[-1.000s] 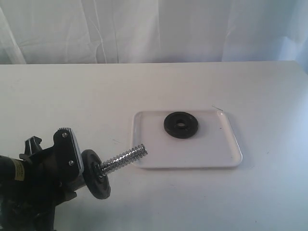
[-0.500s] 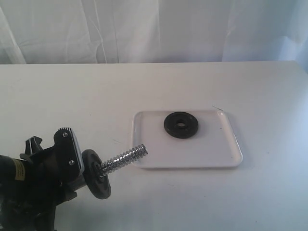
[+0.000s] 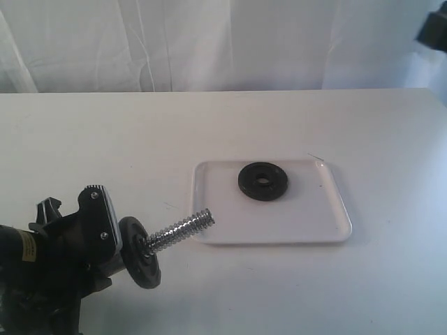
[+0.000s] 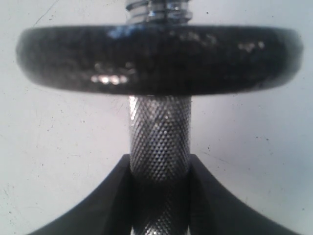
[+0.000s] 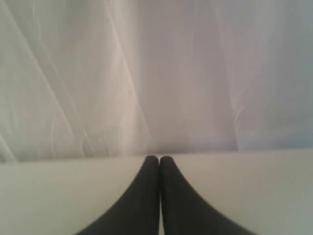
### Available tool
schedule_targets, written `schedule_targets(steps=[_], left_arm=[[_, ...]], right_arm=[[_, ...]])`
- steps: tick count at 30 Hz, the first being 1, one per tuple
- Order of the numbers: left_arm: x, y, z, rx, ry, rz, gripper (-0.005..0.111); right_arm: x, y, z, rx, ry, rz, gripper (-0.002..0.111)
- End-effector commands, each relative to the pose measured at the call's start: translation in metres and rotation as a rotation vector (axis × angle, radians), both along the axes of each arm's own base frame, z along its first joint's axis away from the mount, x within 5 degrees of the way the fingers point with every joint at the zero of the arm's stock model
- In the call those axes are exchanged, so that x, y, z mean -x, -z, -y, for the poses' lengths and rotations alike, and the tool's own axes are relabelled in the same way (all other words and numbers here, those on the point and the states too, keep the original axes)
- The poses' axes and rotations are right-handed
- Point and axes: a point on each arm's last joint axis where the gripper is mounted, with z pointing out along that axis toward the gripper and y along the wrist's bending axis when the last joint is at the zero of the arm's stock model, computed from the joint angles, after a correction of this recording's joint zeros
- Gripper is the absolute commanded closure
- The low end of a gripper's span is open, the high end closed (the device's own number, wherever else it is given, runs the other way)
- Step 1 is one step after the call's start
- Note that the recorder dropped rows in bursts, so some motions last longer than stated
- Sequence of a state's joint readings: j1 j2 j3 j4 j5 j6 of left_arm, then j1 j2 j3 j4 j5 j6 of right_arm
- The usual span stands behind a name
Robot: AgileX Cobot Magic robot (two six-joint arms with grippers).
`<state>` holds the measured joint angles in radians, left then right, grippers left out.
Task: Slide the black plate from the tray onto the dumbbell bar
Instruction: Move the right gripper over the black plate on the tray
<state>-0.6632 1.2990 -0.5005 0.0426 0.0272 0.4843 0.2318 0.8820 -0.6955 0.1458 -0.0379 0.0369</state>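
Observation:
A black plate (image 3: 262, 181) lies flat in the white tray (image 3: 279, 225), towards its far side. At the lower left, my left gripper (image 3: 112, 239) is shut on the dumbbell bar (image 3: 180, 229), whose threaded end points at the tray's near left corner. Another black plate (image 3: 140, 252) sits on the bar just in front of the fingers. In the left wrist view the fingers (image 4: 113, 196) clamp the knurled bar (image 4: 159, 137) below that plate (image 4: 159, 58). My right gripper (image 5: 159, 159) is shut on nothing, away from the tray and facing the curtain.
The white table (image 3: 209, 125) ends at a white curtain (image 3: 223, 42) along the back. A dark piece of the right arm (image 3: 433, 28) shows at the top right corner of the exterior view.
A dark piece of the right arm has come into the top right corner of the exterior view. The left gripper, bar and plates have not moved.

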Motion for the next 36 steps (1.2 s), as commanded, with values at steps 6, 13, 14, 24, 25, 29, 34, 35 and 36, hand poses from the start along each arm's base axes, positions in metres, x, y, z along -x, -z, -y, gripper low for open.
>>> schedule_targets(steps=[6,13,14,24,25,29,34,35,36], left_arm=[[-0.01,-0.023,0.01,0.133,-0.015,0.142,0.107],[-0.01,-0.023,0.01,0.132,-0.016,0.14,0.107],[-0.01,-0.023,0.01,0.133,-0.017,0.139,0.107],[-0.009,-0.022,0.009,0.129,-0.017,0.133,0.107],[-0.009,-0.022,0.009,0.129,-0.017,0.133,0.107],[-0.009,-0.021,0.009,0.121,-0.017,0.123,0.107],[-0.008,-0.021,0.009,0.117,-0.017,0.118,0.107],[-0.008,-0.021,0.009,0.118,-0.017,0.119,0.107],[-0.008,-0.021,0.009,0.118,-0.017,0.119,0.107]], right_arm=[[-0.093,0.031,-0.047,0.287,-0.164,-0.685,0.108],[-0.148,0.075,-0.075,0.346,-0.232,-1.056,0.108],[-0.155,0.083,-0.079,0.334,-0.236,-1.07,0.108],[-0.188,0.13,-0.084,0.325,-0.205,-1.047,0.108],[-0.189,0.131,-0.084,0.325,-0.205,-1.043,0.108],[-0.193,0.13,-0.086,0.31,-0.201,-1.01,0.108],[-0.198,0.12,-0.087,0.313,-0.204,-0.975,0.108],[-0.199,0.117,-0.087,0.32,-0.211,-0.973,0.108],[-0.2,0.115,-0.088,0.328,-0.217,-0.975,0.106]])
